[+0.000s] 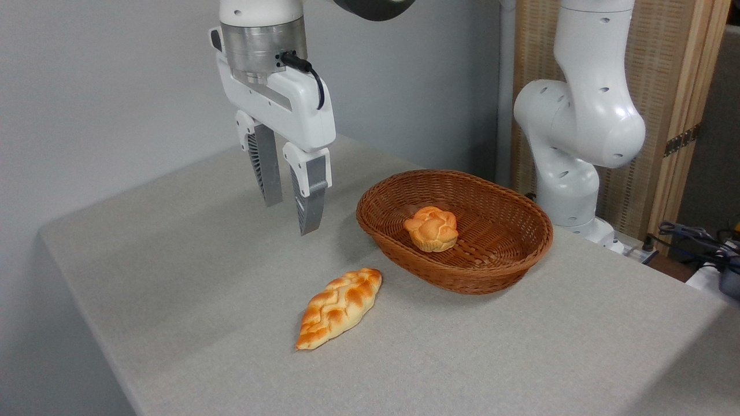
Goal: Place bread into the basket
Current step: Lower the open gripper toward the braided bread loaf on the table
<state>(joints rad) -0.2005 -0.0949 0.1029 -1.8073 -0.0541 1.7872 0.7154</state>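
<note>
The bread (pixel 340 307), a long braided golden-orange loaf with pointed ends, lies flat on the grey table, just left of and nearer than the basket. The basket (pixel 509 260) is an oval brown wicker bowl resting on the table right of centre. My gripper (pixel 292 216) hangs in the air above the table, behind and to the left of the bread and left of the basket. Its two grey fingers (pixel 310 202) point down with a gap between them, and nothing is held.
A small round orange knotted bun (pixel 431 229) sits inside the basket. The arm's white base (pixel 569 196) stands behind the basket at the table's far right edge. Cables (pixel 694 237) lie off the table to the right. The table's left edge (pixel 81 300) runs well away from the loaf.
</note>
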